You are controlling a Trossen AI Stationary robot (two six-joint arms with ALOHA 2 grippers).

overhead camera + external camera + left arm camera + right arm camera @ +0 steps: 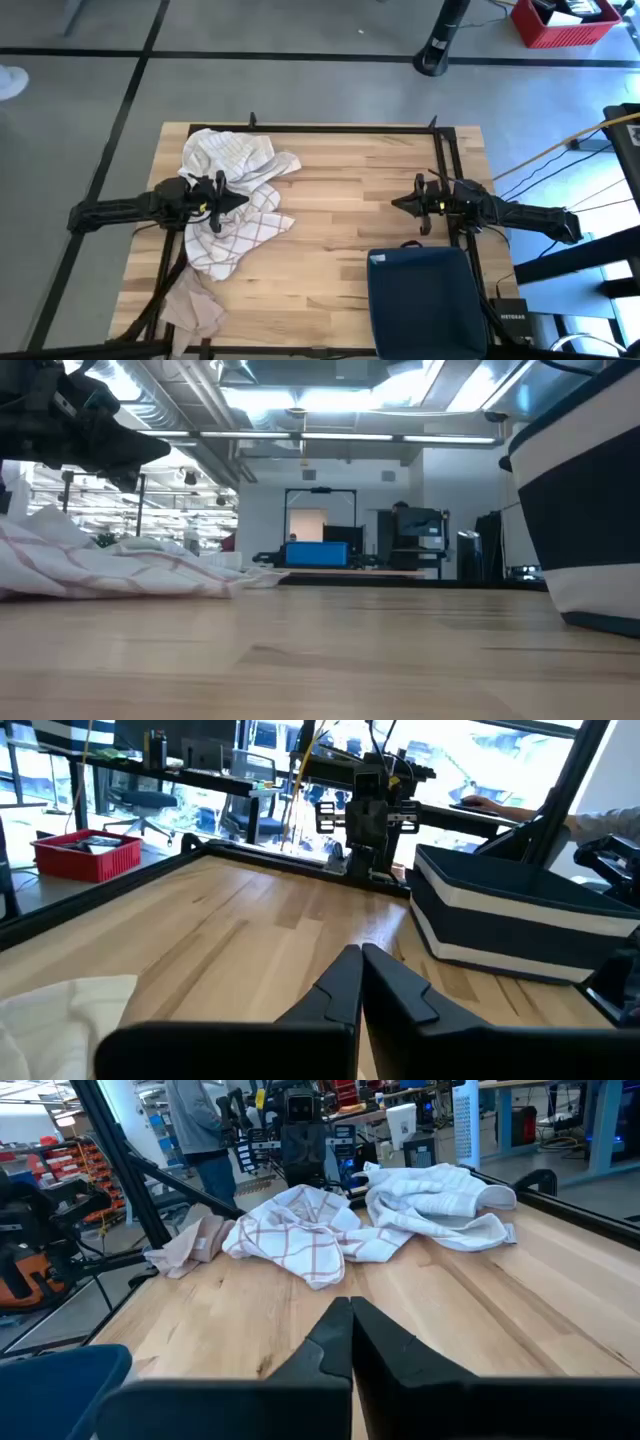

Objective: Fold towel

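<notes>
A crumpled white towel (235,190) with red checks lies bunched on the table's (330,230) left side. The left gripper (238,199) hovers over it, fingers pressed together, hiding part of it. The right gripper (397,204), likewise pressed together, waits well apart beside a dark bin (425,300), which the picture's edge cuts off.

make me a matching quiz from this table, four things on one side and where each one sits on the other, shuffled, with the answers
Things:
1. checked towel
2. beige cloth
3. blue bin
4. right end effector

Places:
A. hanging off the table's near left corner
B. above bare wood, right of centre
C. near right part of the table
D. crumpled on the left side, under the left end effector

Pairs: 1-D, 2-A, 3-C, 4-B
</notes>
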